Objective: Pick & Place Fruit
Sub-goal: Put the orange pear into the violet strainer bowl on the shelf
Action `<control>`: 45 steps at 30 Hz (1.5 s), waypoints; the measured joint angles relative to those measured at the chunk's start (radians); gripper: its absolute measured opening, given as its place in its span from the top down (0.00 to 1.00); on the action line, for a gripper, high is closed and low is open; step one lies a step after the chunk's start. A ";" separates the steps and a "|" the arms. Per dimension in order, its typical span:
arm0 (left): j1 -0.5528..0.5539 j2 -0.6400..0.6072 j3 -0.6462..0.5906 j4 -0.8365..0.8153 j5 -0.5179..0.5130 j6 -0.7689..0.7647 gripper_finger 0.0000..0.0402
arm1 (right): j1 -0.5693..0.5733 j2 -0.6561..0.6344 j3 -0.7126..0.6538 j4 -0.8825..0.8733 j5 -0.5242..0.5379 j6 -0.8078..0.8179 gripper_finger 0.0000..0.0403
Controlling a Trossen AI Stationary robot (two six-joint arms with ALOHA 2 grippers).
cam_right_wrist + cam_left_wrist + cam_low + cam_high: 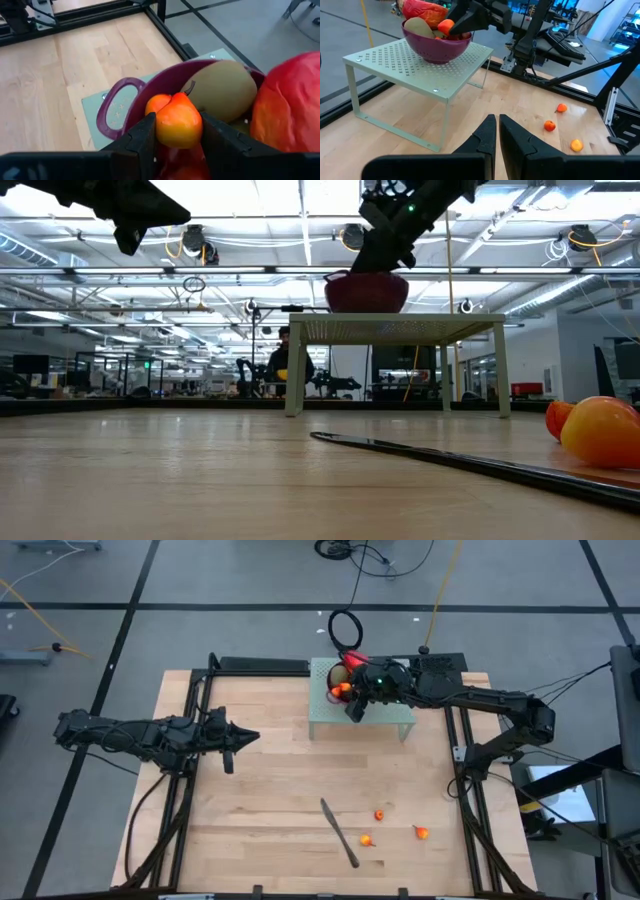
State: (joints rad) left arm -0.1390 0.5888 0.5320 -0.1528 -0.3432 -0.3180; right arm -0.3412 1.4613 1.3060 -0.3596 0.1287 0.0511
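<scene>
The pale wooden table (260,790) filled the centre of the high view, grey floor around it. Top centre, the right gripper (176,131) gripped an orange-red fruit (178,121) over the purple bowl (437,46) on the green perforated stand (415,67). The left gripper (497,131), fingers together, hovered at left. Three small fruits (379,815) and a knife (339,832) lay lower right.

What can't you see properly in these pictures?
- Bottom of the purple perforated bowl: left wrist view, piled fruit covers it.
- Large red-yellow mango: right wrist view, cut off by the edge.
- Small orange fruit in the right hand: its underside, hidden by fingers.
</scene>
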 joint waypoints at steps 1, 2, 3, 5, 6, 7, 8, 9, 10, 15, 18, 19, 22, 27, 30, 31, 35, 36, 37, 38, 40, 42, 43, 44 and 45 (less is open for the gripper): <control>0.000 0.000 0.000 0.000 0.000 0.000 0.95 | 0.000 0.002 0.000 0.003 0.000 -0.008 0.68; 0.000 0.000 0.000 0.000 0.000 -0.004 0.95 | 0.000 0.002 0.000 0.001 0.000 -0.013 0.67; 0.000 0.000 0.000 0.000 0.000 -0.005 0.95 | 0.000 0.002 0.000 0.003 0.000 -0.014 0.67; 0.000 0.000 0.000 0.000 0.000 -0.005 0.95 | 0.000 0.002 0.000 0.017 0.000 -0.015 0.67; 0.000 0.000 0.000 0.000 0.000 -0.005 0.95 | 0.000 0.002 0.000 0.019 0.000 -0.017 0.67; 0.000 0.000 0.000 0.000 0.000 -0.005 0.95 | 0.000 0.002 0.000 0.019 0.000 -0.019 0.67; 0.000 0.000 0.000 0.000 -0.001 -0.002 0.95 | 0.000 0.002 0.000 0.018 0.000 -0.022 0.67; 0.000 0.000 0.000 0.000 -0.002 -0.002 0.95 | 0.000 0.002 0.000 0.018 0.000 -0.023 0.67; 0.000 0.000 0.000 0.000 -0.003 -0.002 0.95 | 0.000 0.002 0.000 0.018 0.000 -0.028 0.67; 0.000 0.000 0.000 0.000 -0.008 0.001 0.95 | 0.000 0.002 0.000 0.018 0.000 -0.049 0.64; 0.000 0.000 0.000 0.000 -0.008 0.001 0.95 | -0.004 0.002 0.000 0.018 0.000 -0.053 0.62; 0.000 0.000 0.000 0.000 -0.008 0.001 0.95 | -0.005 0.002 0.000 0.017 0.000 -0.061 0.61; 0.000 0.000 0.000 0.000 -0.008 0.001 0.95 | -0.006 0.001 0.000 0.017 0.001 -0.088 0.59; 0.000 0.000 0.000 0.000 -0.008 0.001 0.95 | -0.005 0.001 0.000 0.018 0.001 -0.093 0.53; 0.000 0.000 0.000 0.000 -0.008 0.001 0.95 | -0.005 0.001 0.000 0.019 0.020 -0.093 0.51; 0.000 0.000 0.000 0.000 -0.008 0.001 0.95 | -0.005 0.001 0.000 0.020 0.031 -0.094 0.50; 0.000 0.000 0.000 0.000 -0.008 0.000 0.95 | -0.005 0.001 0.000 0.056 0.032 -0.102 0.49; 0.000 0.000 0.000 0.000 -0.008 0.000 0.95 | -0.005 -0.003 0.000 0.064 0.032 -0.107 0.49; 0.000 0.000 0.000 0.000 -0.008 0.000 0.95 | -0.005 -0.009 0.000 0.066 0.032 -0.117 0.49; 0.000 0.000 0.000 0.000 -0.008 0.000 0.95 | -0.005 -0.014 0.000 0.075 0.032 -0.124 0.49; 0.000 0.000 0.000 0.000 -0.008 0.000 0.95 | -0.004 -0.024 0.000 0.102 0.031 -0.129 0.50; 0.000 0.000 0.000 0.000 -0.008 0.000 0.95 | -0.004 -0.042 0.000 0.103 0.031 -0.128 0.50; 0.000 0.000 0.000 0.000 -0.008 0.000 0.95 | -0.004 -0.049 0.000 0.117 0.032 -0.128 0.50; 0.000 0.000 0.000 0.000 -0.008 0.000 0.95 | -0.004 -0.058 0.000 0.126 0.032 -0.128 0.51; 0.000 0.000 0.000 0.000 -0.008 0.000 0.95 | -0.004 -0.069 0.000 0.124 0.032 -0.126 0.51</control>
State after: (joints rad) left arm -0.1389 0.5888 0.5320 -0.1528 -0.3511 -0.3176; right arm -0.3454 1.3924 1.3064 -0.2357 0.1608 -0.0753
